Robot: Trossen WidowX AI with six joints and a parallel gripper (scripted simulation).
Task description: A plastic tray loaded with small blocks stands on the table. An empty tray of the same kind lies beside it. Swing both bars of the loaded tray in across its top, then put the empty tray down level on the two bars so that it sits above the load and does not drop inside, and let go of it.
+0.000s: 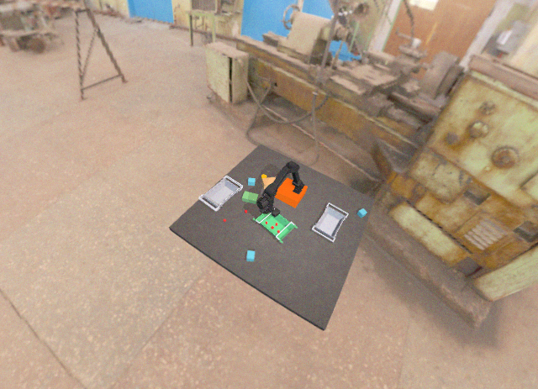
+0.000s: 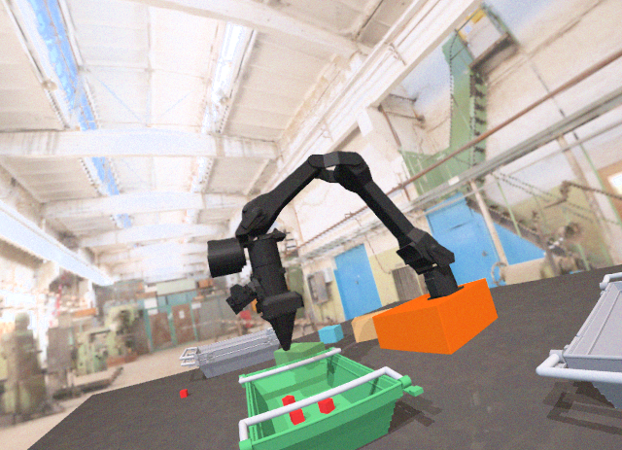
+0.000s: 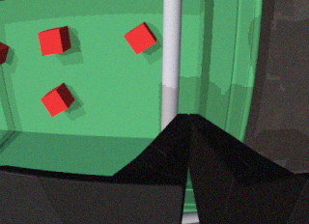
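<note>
The green tray (image 1: pixel 271 221) (image 2: pixel 351 425) (image 3: pixel 87 123) stands on the table with several small red blocks (image 2: pixel 327 405) (image 3: pixel 54 42) on its floor. One white bar (image 1: pixel 285 229) (image 2: pixel 321 395) and another bar (image 2: pixel 291 365) (image 3: pixel 171 41) both lie in across its top. My gripper (image 2: pixel 286 348) (image 3: pixel 186 124) is shut and empty, pointing down above the second bar; in the wrist view the fingers cover part of that bar. One empty grey tray (image 1: pixel 221 192) (image 2: pixel 230 363) is at the left and another empty grey tray (image 1: pixel 330 221) (image 2: pixel 603 329) at the right.
A green block (image 1: pixel 250 197) and a tan wedge (image 1: pixel 268 182) lie behind the loaded tray. The orange base (image 1: pixel 290 194) (image 2: pixel 431 325) carries the arm. Blue blocks (image 1: pixel 250 255) (image 1: pixel 362 212) (image 1: pixel 251 181) and small red blocks (image 1: pixel 224 220) (image 1: pixel 245 211) lie on the table.
</note>
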